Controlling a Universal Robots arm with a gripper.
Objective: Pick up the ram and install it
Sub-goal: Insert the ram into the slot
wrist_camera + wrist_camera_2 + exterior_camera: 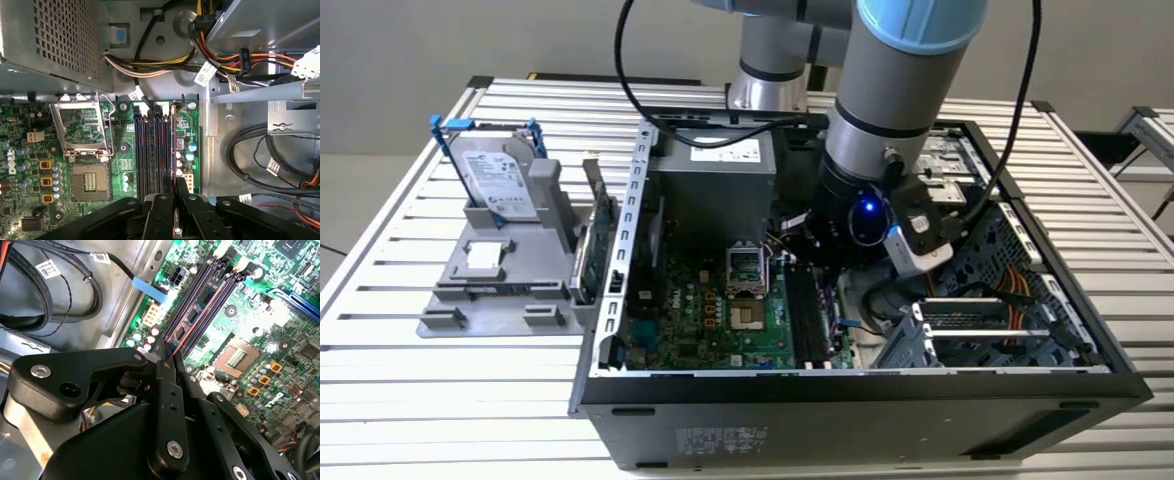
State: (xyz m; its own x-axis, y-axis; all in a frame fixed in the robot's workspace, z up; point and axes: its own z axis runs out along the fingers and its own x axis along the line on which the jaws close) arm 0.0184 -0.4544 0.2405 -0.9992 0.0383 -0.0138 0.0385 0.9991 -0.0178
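Observation:
The ram [173,142] is a thin dark blue stick seen edge-on, standing along the memory slot [161,145] row on the side nearest the bare metal case floor. In the second wrist view the ram [202,297] shows blue board and black chips between the dark slots. My gripper [176,184] is shut on the ram's middle, its black fingers [162,375] pressed together on it. Whether the stick is seated in its slot I cannot tell. In the exterior view the arm [887,120] reaches down into the open computer case [854,400], over the motherboard [707,320].
The CPU socket [85,145] lies beside the slots and the grey power supply [714,165] behind them. Bundled cables [225,60] and a drive cage [974,320] crowd the exterior view's right. Outside the case, a grey holder [494,290] carries a silver hard drive [494,175] and a green card [596,240].

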